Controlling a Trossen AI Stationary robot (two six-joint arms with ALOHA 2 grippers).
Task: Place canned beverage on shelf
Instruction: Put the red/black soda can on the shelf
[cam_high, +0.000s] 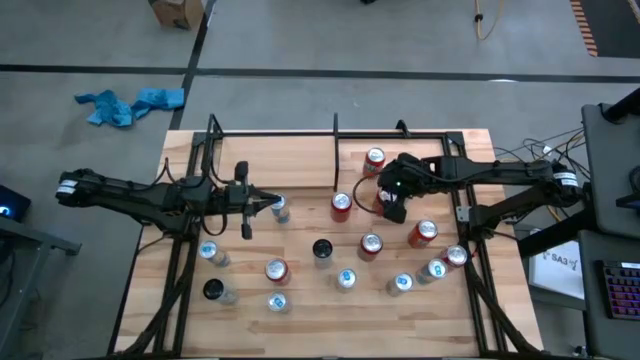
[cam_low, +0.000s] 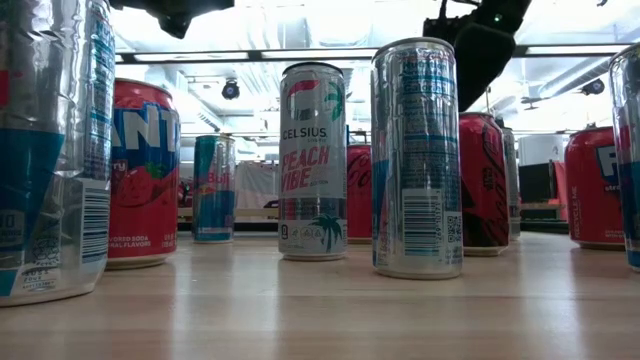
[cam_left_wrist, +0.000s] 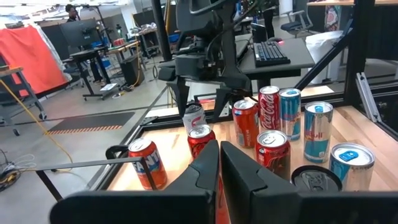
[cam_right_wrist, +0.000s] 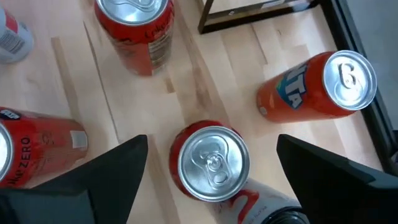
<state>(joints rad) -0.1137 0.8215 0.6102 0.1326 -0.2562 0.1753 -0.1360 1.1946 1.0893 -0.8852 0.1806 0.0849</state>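
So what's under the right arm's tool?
A red can stands upright between the right tool's open fingers, silver top showing. Its lower side and the wood beneath it are hidden.

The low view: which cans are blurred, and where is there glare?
In the low view, the nearest can at the left edge is soft and out of focus; the Celsius can is sharp. Ceiling light strips glare behind the cans. In the right wrist view, the can top reflects light evenly.
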